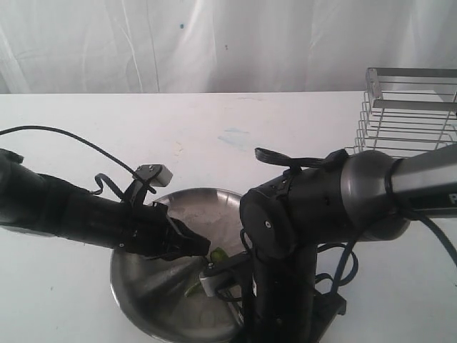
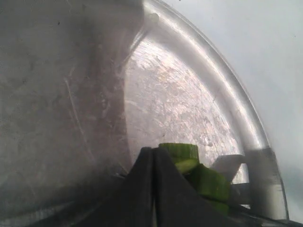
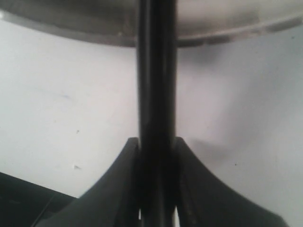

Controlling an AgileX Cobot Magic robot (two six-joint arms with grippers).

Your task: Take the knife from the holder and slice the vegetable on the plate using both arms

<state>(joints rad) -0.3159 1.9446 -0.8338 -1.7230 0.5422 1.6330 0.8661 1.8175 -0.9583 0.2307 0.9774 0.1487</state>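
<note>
The plate sits at the table's front middle. On it lies the vegetable, green and cut in pieces. My left gripper reaches in from the left, its jaws shut together. The green pieces lie right beside its tips, and nothing shows between the fingers. My right gripper is shut on the knife's black handle, which runs toward the plate's rim. A pale flat shape beside the vegetable may be the blade. In the exterior view the right gripper's fingers are below the frame.
The silver wire holder stands at the back right of the white table. A white curtain hangs behind. Black cables loop off both arms near the plate.
</note>
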